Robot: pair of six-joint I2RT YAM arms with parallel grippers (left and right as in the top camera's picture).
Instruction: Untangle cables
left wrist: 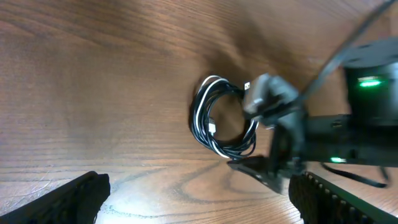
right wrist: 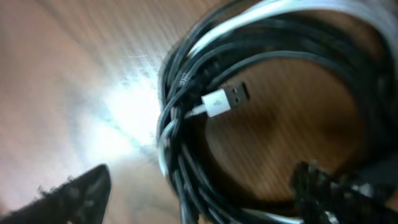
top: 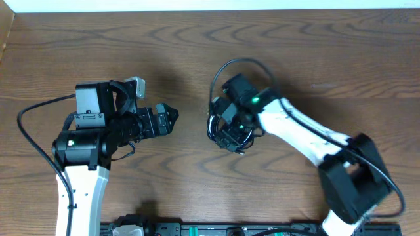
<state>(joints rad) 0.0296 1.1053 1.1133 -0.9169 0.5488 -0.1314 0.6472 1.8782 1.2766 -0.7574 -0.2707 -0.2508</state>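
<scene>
The cables (left wrist: 221, 121) lie as one coil of thin black and white strands on the wooden table. A small silver USB plug (right wrist: 224, 99) lies inside the ring. My right gripper (right wrist: 199, 196) hovers low over the coil's edge, open. A bundle of strands runs between its fingers (right wrist: 74, 193) without touching either of them. In the overhead view the right gripper (top: 226, 134) covers most of the cables (top: 210, 128). My left gripper (top: 169, 118) is a short way left of the coil and points at it. The left gripper (left wrist: 208, 205) stands wide open over bare wood.
A thicker black cord (top: 239, 63) from the right arm loops over the table behind the coil. Another thick cord (top: 26, 124) curves out left of the left arm. A black rail (top: 216, 229) runs along the table's front edge.
</scene>
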